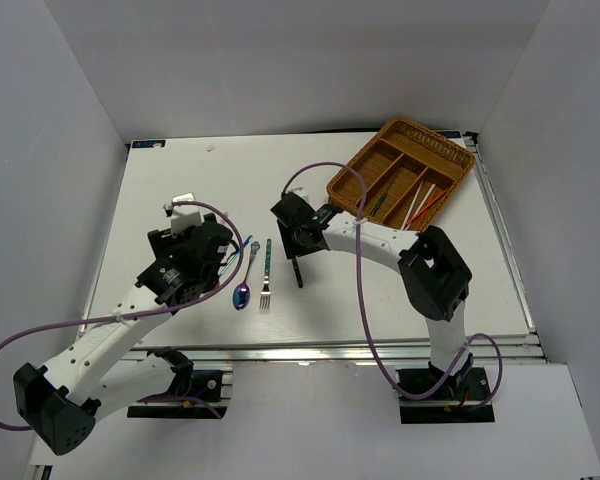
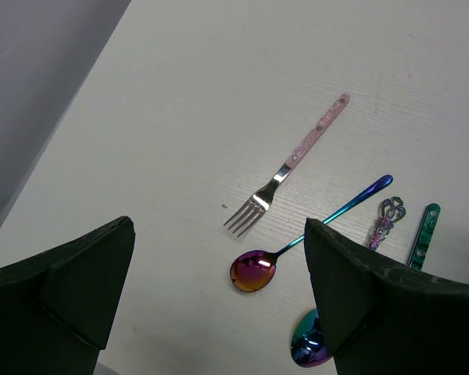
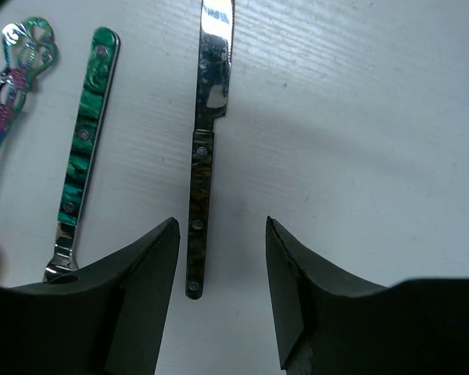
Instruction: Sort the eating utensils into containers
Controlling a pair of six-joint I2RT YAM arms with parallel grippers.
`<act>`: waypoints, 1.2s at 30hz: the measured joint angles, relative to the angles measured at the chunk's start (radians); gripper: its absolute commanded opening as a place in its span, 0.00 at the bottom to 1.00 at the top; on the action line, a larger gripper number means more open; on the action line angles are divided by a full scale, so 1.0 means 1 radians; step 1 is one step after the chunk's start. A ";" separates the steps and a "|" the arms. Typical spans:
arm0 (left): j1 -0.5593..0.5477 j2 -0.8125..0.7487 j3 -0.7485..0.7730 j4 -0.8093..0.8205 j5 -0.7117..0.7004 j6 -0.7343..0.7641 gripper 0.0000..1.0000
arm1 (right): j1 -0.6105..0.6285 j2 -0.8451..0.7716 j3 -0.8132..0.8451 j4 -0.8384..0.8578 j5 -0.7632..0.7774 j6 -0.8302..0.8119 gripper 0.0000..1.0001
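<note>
The brown wicker tray stands at the far right and holds red-orange and pale chopsticks and a dark utensil. My right gripper is open just over a dark-handled knife. In the right wrist view the knife's handle end lies between the open jaws, nearer the left finger. My left gripper is open and empty above a pink-handled fork and an iridescent spoon. A teal-handled fork and a second iridescent spoon lie between the arms.
The second spoon's ornate handle and the teal fork handle lie just left of the knife. White walls enclose the table on the left, back and right. Purple cables loop from both arms.
</note>
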 measured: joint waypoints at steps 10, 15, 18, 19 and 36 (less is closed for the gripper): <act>0.000 0.009 0.000 -0.008 0.000 0.000 0.98 | 0.027 0.078 -0.038 0.019 -0.021 0.016 0.34; 0.000 0.009 0.000 -0.008 0.001 0.001 0.98 | 0.032 0.090 -0.049 0.035 -0.022 0.034 0.16; 0.000 0.009 0.000 -0.008 0.002 0.001 0.98 | 0.032 0.090 -0.054 0.046 -0.023 0.037 0.14; 0.000 0.009 0.000 -0.007 0.002 0.001 0.98 | 0.032 0.090 -0.054 0.048 -0.024 0.037 0.10; 0.000 0.008 0.000 -0.007 0.010 0.001 0.98 | -0.188 -0.213 -0.227 0.159 -0.150 0.076 0.00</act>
